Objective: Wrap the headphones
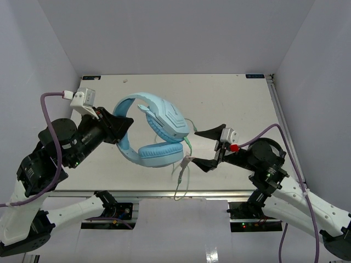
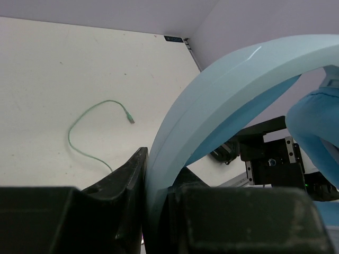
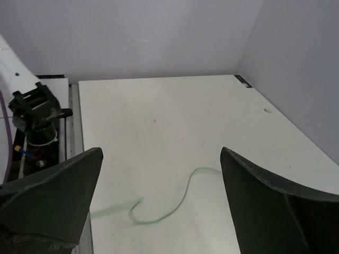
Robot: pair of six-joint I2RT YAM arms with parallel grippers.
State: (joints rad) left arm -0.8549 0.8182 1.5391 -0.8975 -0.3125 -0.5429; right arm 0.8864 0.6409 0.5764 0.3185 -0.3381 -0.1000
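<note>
Pale green cable is the nearest part of the task to you: one thin strand that drops from the headphones toward the table's near edge, between your two arms. From the right wrist camera you see a stretch of that cable curving loosely on the white table top. The left wrist camera shows another loop of it ending in a small plug that lies flat on the surface.

Your right gripper sits just right of the cable with its jaws spread as wide as they go and nothing between them. The wrist view confirms it: the two dark fingers frame only table and cable.

Your left gripper is clamped on the headband. In its own view the broad light blue band rises straight out from between the closed fingers and arches off to the right.

You have one set of headphones, left of the table's centre, held by that band. They are light blue all over, with a wide smooth headband and two padded earcups. One cup shows its angular outer shell facing up, the other its soft oval cushion nearer you. The nearer cup is held clear of the table.

Count: two arms, two grippers, one cable.
</note>
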